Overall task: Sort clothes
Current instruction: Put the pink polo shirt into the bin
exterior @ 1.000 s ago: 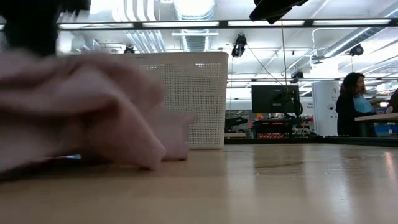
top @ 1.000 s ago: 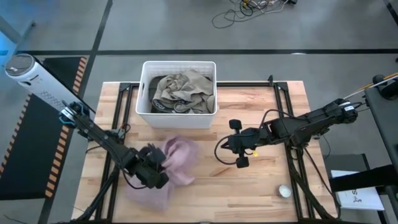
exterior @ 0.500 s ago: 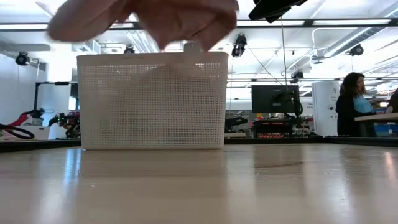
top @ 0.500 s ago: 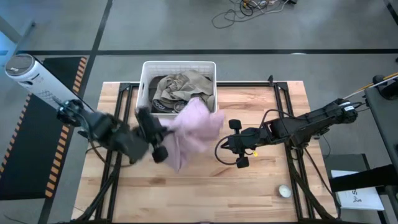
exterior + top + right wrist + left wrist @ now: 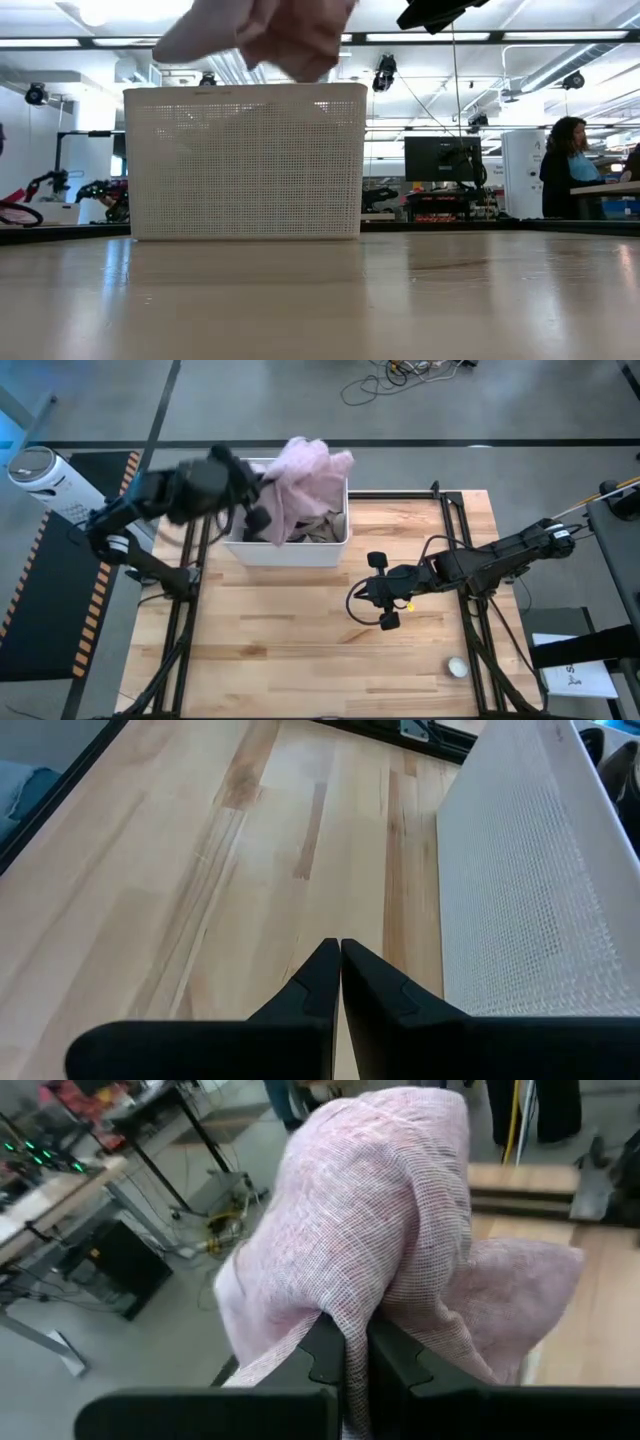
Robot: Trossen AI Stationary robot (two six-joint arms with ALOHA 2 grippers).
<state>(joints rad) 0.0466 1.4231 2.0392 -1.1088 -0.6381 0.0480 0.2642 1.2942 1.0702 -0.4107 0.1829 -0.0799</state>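
Pink shirt (image 5: 305, 478), pinched in our left claw (image 5: 256, 510), hangs over bin (image 5: 285, 550) at twelve o'clock. Right claw (image 5: 379, 592) closed, empty, mid-worktop (image 5: 330, 650). Risk: trailing fabric may snag the rim.

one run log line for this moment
left gripper: shut on pink shirt above bin | right gripper: shut, idle over table

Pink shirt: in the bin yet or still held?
Held. The left gripper pinches the pink shirt above the white bin, not released.
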